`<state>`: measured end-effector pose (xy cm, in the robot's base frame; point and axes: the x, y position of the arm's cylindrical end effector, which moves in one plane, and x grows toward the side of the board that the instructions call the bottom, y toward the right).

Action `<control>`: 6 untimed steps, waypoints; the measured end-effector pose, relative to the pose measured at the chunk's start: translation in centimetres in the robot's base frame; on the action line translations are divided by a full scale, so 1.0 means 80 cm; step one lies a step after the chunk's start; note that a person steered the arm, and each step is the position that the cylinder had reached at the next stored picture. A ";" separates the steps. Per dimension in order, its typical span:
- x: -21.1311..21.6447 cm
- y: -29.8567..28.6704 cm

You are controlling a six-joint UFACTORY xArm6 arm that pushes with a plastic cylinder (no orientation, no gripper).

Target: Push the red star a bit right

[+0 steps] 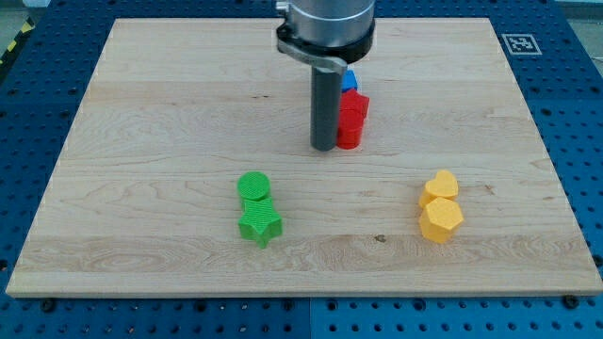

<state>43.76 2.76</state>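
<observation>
The red star [352, 112] lies near the board's top centre, partly hidden by the rod. A second red block [349, 136] sits just below it, touching it. A blue block [350, 81] peeks out just above the red star, mostly hidden behind the arm. My tip [324, 148] rests on the board right at the left side of the lower red block, seemingly touching it.
A green cylinder [253, 186] and a green star [260, 226] sit together at the lower centre-left. A yellow heart [440, 186] and a yellow hexagon [441, 220] sit together at the lower right. The wooden board [141, 113] lies on a blue perforated table.
</observation>
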 end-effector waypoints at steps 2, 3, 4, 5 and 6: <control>-0.065 -0.034; -0.071 -0.028; -0.066 -0.002; -0.066 -0.002; -0.066 -0.002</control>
